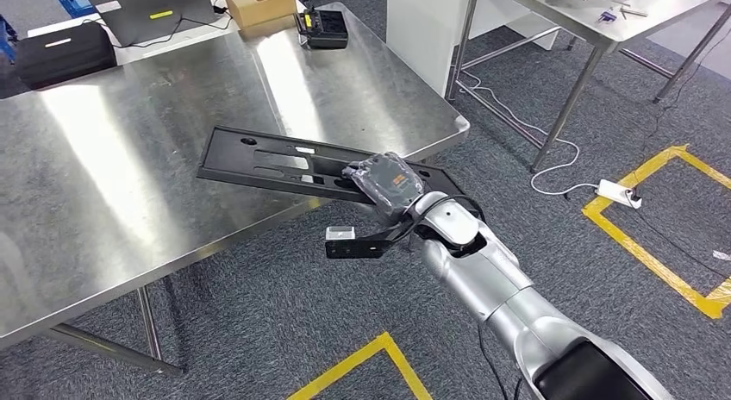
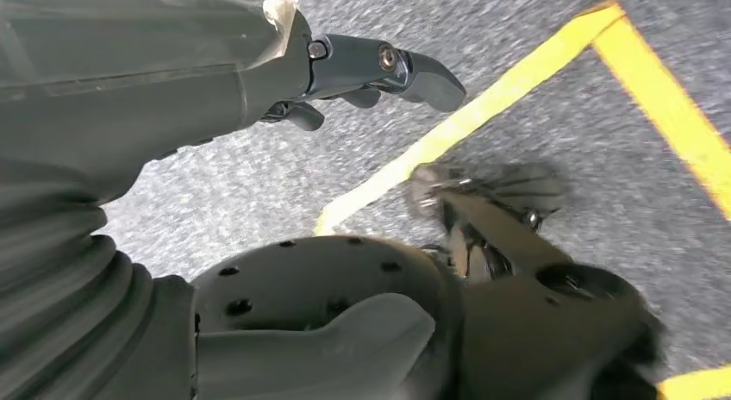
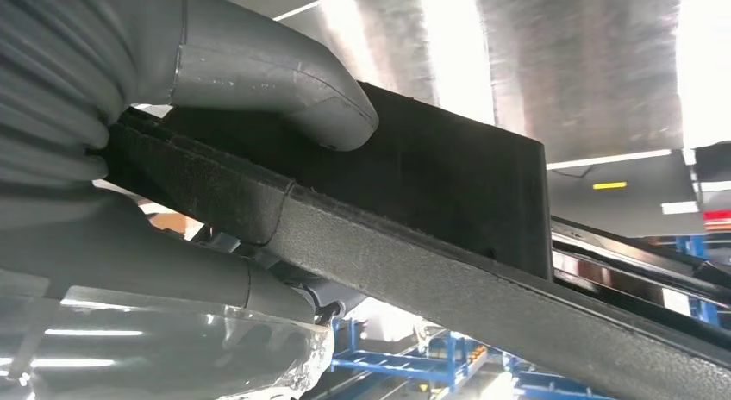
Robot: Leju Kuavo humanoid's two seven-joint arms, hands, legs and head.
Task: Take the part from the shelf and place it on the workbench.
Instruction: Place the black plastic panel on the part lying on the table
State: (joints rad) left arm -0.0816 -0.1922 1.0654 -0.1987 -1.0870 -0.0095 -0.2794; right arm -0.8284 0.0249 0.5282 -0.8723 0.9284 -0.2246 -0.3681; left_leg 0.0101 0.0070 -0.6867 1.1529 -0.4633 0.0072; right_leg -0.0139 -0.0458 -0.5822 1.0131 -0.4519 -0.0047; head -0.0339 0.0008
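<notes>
The part [image 1: 259, 163] is a long flat black plate with slots. In the head view it lies slanted over the near right corner of the steel workbench [image 1: 129, 159]; its left end is over the tabletop and its right end reaches past the edge. My right hand [image 1: 388, 186] grips that right end. In the right wrist view the grey thumb [image 3: 284, 81] presses on the part's [image 3: 431, 176] black face, with the shiny bench top [image 3: 560, 64] close behind it. My left hand [image 2: 215, 81] hangs over the grey floor, fingers [image 2: 405, 68] stretched out and holding nothing.
At the bench's far side stand a black case [image 1: 65, 51], a laptop [image 1: 151, 12], a cardboard box [image 1: 259, 5] and a black controller [image 1: 321, 28]. A second steel table [image 1: 595, 21] stands at the right. A power strip [image 1: 619, 191] and yellow tape [image 1: 655, 245] lie on the floor.
</notes>
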